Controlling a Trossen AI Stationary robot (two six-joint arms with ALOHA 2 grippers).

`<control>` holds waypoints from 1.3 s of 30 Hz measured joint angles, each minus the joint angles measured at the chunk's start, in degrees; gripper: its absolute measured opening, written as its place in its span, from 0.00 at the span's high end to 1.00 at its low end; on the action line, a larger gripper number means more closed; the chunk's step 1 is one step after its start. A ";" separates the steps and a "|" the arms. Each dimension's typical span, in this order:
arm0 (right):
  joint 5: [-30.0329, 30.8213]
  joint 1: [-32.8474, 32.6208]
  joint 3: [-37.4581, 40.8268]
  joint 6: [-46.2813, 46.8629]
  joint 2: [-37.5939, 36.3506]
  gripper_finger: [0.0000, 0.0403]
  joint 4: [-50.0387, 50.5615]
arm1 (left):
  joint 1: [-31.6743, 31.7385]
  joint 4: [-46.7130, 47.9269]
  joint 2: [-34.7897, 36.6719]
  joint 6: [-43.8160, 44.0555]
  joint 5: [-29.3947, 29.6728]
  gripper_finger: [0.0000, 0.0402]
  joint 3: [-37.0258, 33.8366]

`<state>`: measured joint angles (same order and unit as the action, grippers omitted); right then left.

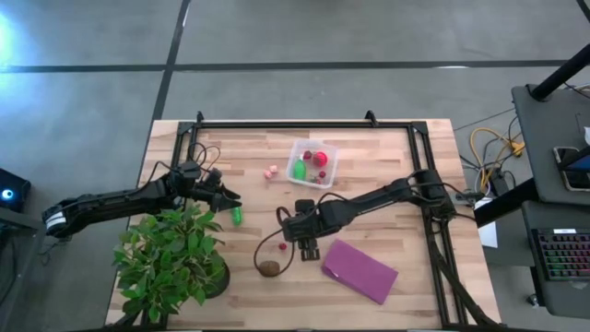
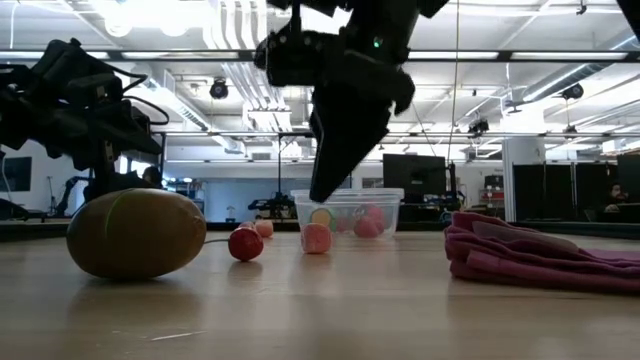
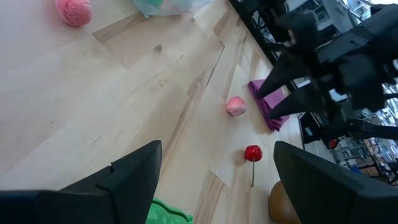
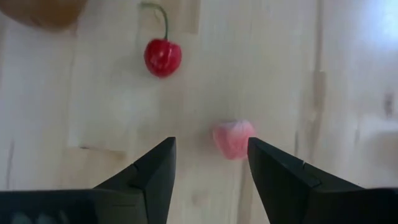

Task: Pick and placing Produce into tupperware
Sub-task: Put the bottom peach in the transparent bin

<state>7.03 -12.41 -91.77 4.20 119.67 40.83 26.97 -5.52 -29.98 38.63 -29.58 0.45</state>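
The clear tub (image 1: pixel 312 163) stands at the table's far middle with green and red toy pieces inside; the low view shows it too (image 2: pixel 348 212). Two pink pieces (image 1: pixel 271 171) lie left of it. My right gripper (image 4: pixel 211 146) hangs open, pointing down over a pink piece (image 4: pixel 233 138). Beyond that piece lie a red cherry (image 4: pixel 162 57) and a brown piece (image 2: pixel 135 232). My left gripper (image 3: pixel 216 149) is open and hovers beside a green piece (image 1: pixel 236 217), next to the potted plant.
A leafy potted plant (image 1: pixel 175 258) fills the near left corner, close under the left arm. A folded purple cloth (image 1: pixel 359 270) lies near the right arm's gripper. A black frame (image 1: pixel 304 124) runs along the table's far edge and its sides. Bare wood lies between the tub and the cloth.
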 joint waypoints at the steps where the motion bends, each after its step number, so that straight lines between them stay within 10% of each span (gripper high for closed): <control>1: 0.03 0.02 0.00 -0.19 0.36 0.53 0.02 | -0.01 0.00 0.02 0.00 0.02 0.27 0.02; 39: 3.53 1.18 0.17 -0.14 4.20 0.66 -2.50 | 0.01 -0.01 0.00 0.00 0.00 0.27 0.02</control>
<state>10.57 -11.22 -91.59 4.05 123.87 38.33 26.98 -5.54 -29.98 38.63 -29.58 0.47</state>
